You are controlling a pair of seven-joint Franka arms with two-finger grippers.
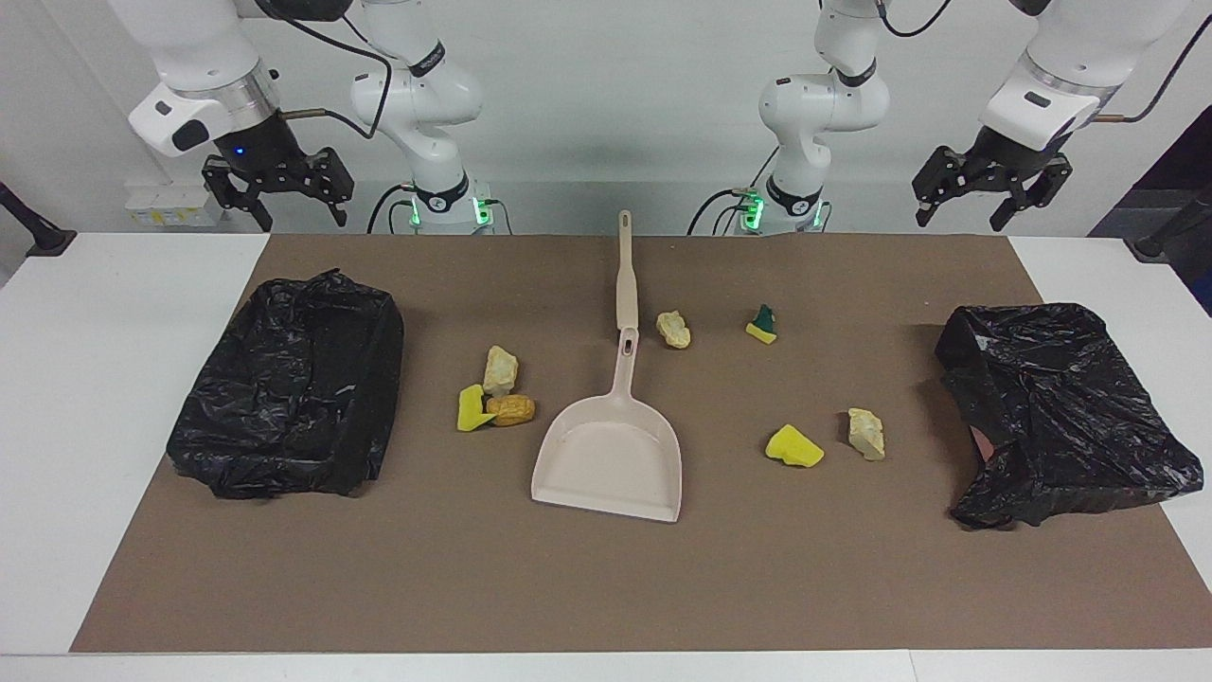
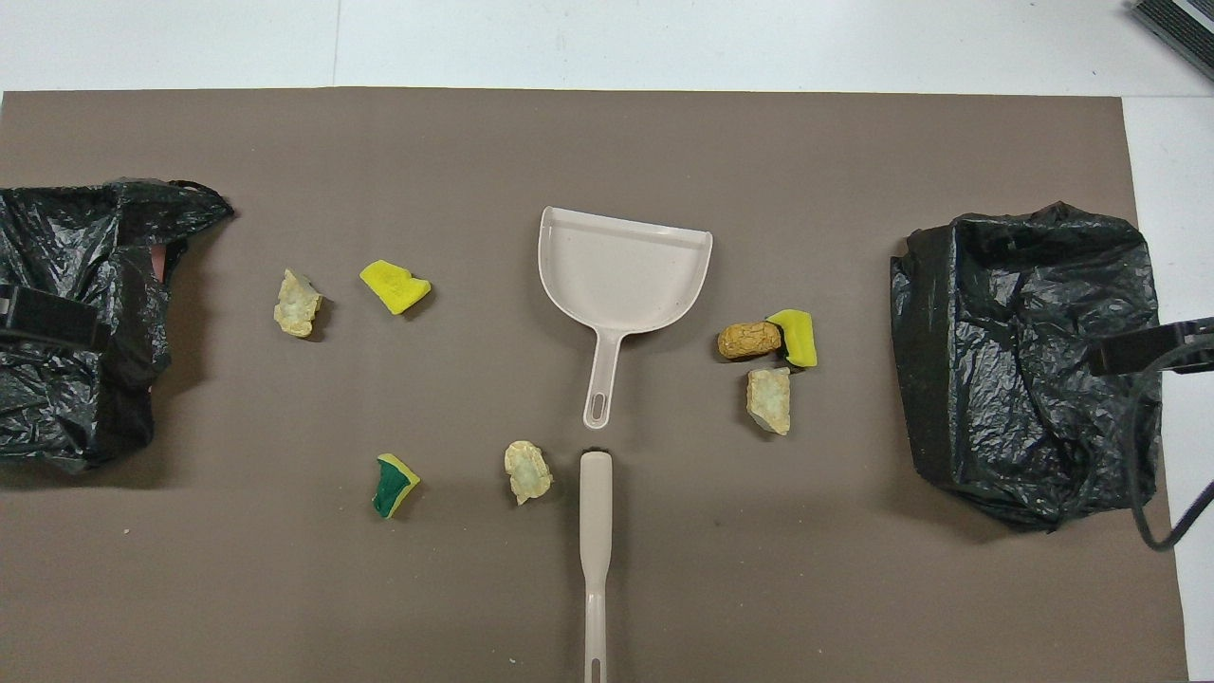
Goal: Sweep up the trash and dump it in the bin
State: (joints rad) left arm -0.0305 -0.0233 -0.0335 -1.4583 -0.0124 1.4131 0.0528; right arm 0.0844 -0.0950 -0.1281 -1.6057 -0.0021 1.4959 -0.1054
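Several trash scraps lie on the brown mat around the beige dustpan (image 1: 611, 455) (image 2: 626, 275). Toward the right arm's end, a beige chunk (image 1: 501, 369), a yellow wedge (image 1: 471, 409) and a tan-orange chunk (image 1: 511, 409) cluster together. A beige chunk (image 1: 673, 329) and a green-and-yellow bit (image 1: 761, 324) lie nearer the robots. A yellow wedge (image 1: 793, 446) and a beige chunk (image 1: 866, 433) lie toward the left arm's end. The beige brush (image 1: 625, 275) (image 2: 596, 531) lies in line with the dustpan's handle. The right gripper (image 1: 284, 208) and the left gripper (image 1: 985, 204) wait, open and empty, high above the black-bagged bins.
A black-bag-lined bin (image 1: 294, 388) (image 2: 1029, 360) stands at the right arm's end of the mat. A second crumpled black-bagged bin (image 1: 1060, 417) (image 2: 66, 313) stands at the left arm's end. White table borders the brown mat (image 1: 606, 587).
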